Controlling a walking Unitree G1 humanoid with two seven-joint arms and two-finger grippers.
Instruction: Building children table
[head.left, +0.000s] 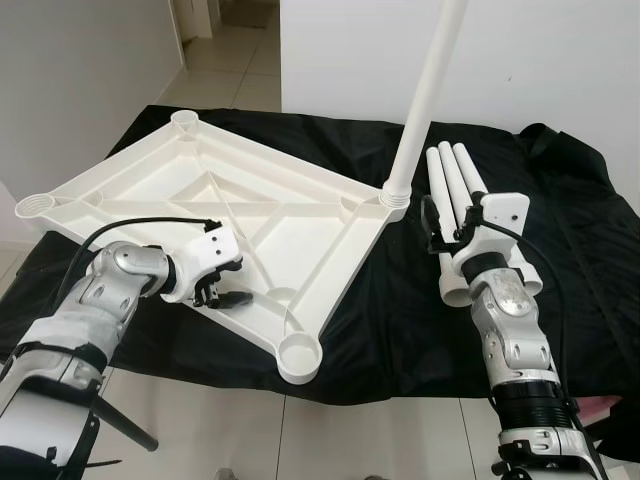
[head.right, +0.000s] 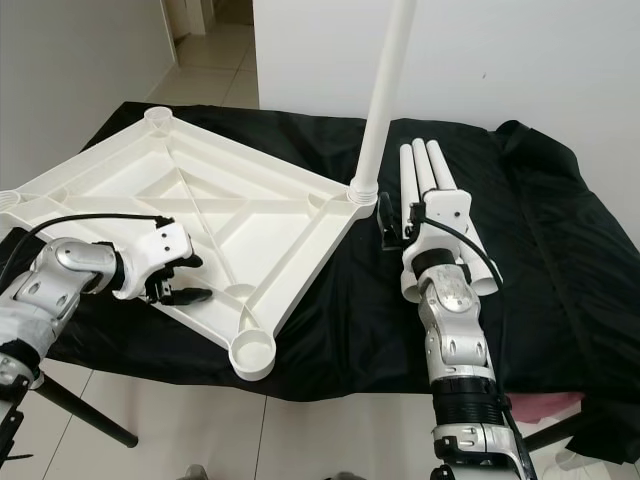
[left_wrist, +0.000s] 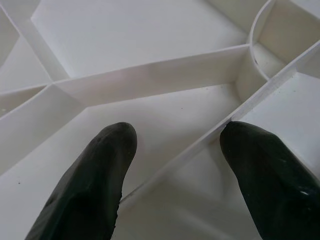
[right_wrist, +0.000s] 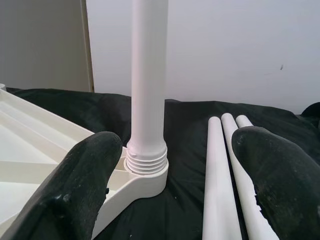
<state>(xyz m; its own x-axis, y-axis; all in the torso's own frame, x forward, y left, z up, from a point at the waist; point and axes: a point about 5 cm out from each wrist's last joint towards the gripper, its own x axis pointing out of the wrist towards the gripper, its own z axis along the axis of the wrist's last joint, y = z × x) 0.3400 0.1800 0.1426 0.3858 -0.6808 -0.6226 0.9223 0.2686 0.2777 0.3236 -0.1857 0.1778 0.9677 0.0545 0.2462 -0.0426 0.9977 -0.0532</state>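
While the upturned white tabletop (head.left: 250, 215) lies on the black cloth (head.left: 560, 250) with its ribbed underside facing up, one white leg (head.left: 425, 95) stands upright in the corner socket nearest the right gripper (head.left: 450, 215), its threaded collar seated at the socket's rim. That leg's long axis runs straight up, and it sits just ahead of the right gripper and slightly towards the robot's left; in the right wrist view the fingers (right_wrist: 75, 190) are spread wide with the leg between and beyond them, not touching it. Three spare legs (head.left: 455, 185) lie side by side on the cloth beside and under this arm, their long axes pointing away from the robot. The right arm is clearly the nearer one, both to the standing leg and to the spares. The left gripper (head.left: 222, 290) rests on the tabletop's near edge, fingers parted and straddling a thin rib (left_wrist: 200, 145), seemingly steadying the piece. The other three corner sockets, including the near one (head.left: 300, 352), are open and hold nothing, so three legs look still to be fitted.
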